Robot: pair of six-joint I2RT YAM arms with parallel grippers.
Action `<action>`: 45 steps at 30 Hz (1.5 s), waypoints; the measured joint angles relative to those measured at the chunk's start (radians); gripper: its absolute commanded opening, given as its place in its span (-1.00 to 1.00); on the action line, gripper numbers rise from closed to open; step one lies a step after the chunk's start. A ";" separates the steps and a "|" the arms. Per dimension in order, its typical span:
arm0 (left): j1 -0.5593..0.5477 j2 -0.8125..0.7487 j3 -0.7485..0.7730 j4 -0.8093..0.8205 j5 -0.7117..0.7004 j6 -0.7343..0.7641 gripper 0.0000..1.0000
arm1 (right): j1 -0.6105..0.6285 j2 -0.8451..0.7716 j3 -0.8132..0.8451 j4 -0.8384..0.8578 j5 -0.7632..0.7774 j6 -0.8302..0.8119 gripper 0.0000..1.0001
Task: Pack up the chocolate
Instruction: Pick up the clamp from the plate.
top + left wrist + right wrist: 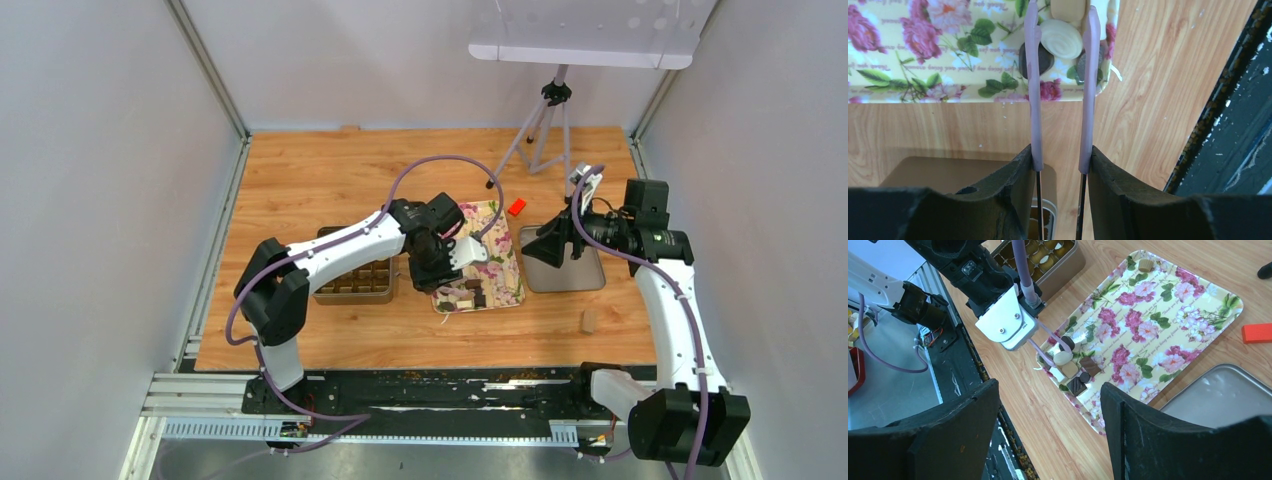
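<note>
one brown compartmented tin point(352, 297) sits far left, partly under the arm. next, the left gripper point(1061, 20) straddles a cream-white round piece point(1061, 39); fingers part-way apart, pinching or not, i cannot tell. around it several bite-sized chocolates point(1090, 366), dark, cream and tan, huddle at the near corner of the flowered yellow tray point(1173, 305). they look light, hard and glossy, likely slippery and easily marred, so a gentle hold across the sides seems best. dark rounds crowd both fingers and could get nudged. further right: small red block point(1255, 333), bare steel tray point(1228, 395), right gripper point(1049, 385) gaping wide and empty, tan cylinder point(588, 320).
</note>
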 measured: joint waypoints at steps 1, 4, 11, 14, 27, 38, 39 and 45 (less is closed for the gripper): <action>-0.003 0.001 0.000 0.008 -0.009 0.000 -0.02 | 0.000 0.000 -0.002 0.000 0.000 0.002 0.47; -0.006 0.003 0.000 0.017 -0.024 0.000 -0.01 | 0.000 -0.002 -0.006 0.001 0.000 0.009 0.47; -0.006 0.014 0.000 0.015 -0.058 0.007 -0.01 | 0.000 -0.014 -0.012 0.004 -0.002 0.010 0.47; -0.006 0.021 0.000 0.010 -0.055 0.007 -0.01 | -0.001 -0.015 -0.014 0.007 -0.006 0.011 0.47; -0.006 0.037 -0.015 -0.025 -0.050 0.011 -0.18 | -0.001 -0.017 -0.018 0.007 -0.008 0.010 0.47; -0.006 0.041 -0.011 -0.077 -0.058 0.077 -0.10 | -0.001 -0.063 -0.057 -0.016 0.000 -0.079 0.43; -0.006 0.044 -0.009 -0.085 -0.061 0.084 -0.09 | -0.001 -0.065 -0.061 -0.019 0.000 -0.087 0.43; -0.006 0.074 0.024 -0.124 -0.066 0.108 -0.05 | -0.001 -0.069 -0.077 -0.032 0.001 -0.115 0.43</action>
